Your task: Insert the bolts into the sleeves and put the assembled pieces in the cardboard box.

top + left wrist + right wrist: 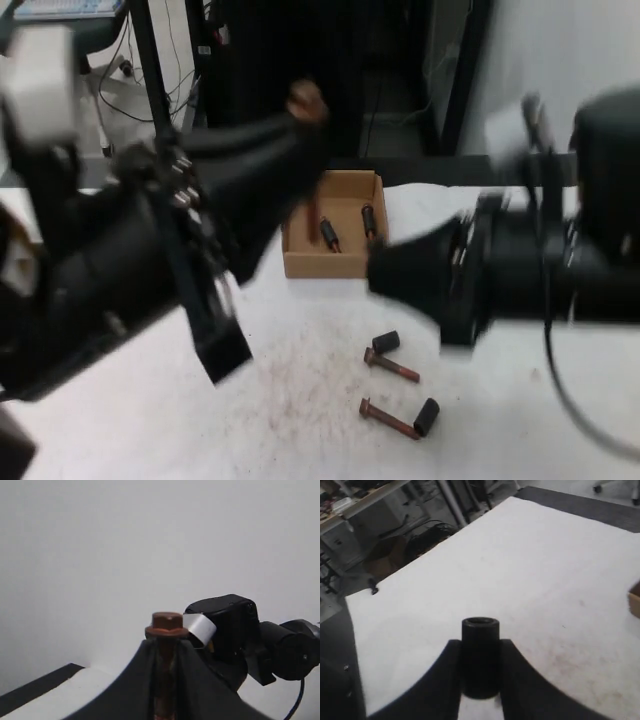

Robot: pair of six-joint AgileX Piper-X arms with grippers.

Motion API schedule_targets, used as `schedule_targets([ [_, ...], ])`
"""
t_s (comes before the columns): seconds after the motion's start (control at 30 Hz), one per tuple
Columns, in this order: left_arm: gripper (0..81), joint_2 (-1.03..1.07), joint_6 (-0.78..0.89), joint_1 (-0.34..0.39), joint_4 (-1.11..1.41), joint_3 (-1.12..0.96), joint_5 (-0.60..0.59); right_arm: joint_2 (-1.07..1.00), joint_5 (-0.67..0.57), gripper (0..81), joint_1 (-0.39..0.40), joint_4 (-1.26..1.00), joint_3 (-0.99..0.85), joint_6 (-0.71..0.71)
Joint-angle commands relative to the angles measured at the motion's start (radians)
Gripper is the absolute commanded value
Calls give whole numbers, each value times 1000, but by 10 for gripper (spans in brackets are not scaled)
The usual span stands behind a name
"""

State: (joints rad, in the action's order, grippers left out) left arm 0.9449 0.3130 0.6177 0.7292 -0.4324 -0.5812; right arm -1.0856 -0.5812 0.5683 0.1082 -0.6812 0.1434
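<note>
The white bench (300,430) carries the cardboard box (300,262) toward its far side, between the two arms; two assembled pieces (328,235) lie inside it, their long axes running roughly near to far. The left gripper (165,647) is clamped on a bolt (166,624) raised above the bench; the bolt's long axis runs across the fingers, roughly upright, with the hex head uppermost above the fingertips. The right gripper (480,647) is clamped on a sleeve (480,630) over the bench; its axis also lies across the fingers, one end facing up. Nearer the front lie two loose bolts (392,365), heads to the left, shafts slanting right and nearer; a loose sleeve (386,342) lies just beside the farther one's head; a second loose sleeve (427,416) meets the nearer one's tip.
</note>
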Motion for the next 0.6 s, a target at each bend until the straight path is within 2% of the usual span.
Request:
schedule_targets([
  [0.0, 0, 21, 10, -1, 74, -7, -40, -8, -18, 9, 78, -251, 115, -63],
  [0.13, 0, 48, 10, -1, 157, -7, -26, -63, -11, 9, 141, -348, 168, -90],
  [0.27, 0, 47, 10, -1, 185, -7, -9, -123, 64, 9, 179, -445, 177, -92],
  [0.47, 0, 47, 10, -1, 188, -7, -2, -151, 245, 9, 188, -741, 177, -36],
  [0.57, 0, 47, 10, -1, 188, -7, 5, -151, 266, 9, 188, -792, 177, -34],
])
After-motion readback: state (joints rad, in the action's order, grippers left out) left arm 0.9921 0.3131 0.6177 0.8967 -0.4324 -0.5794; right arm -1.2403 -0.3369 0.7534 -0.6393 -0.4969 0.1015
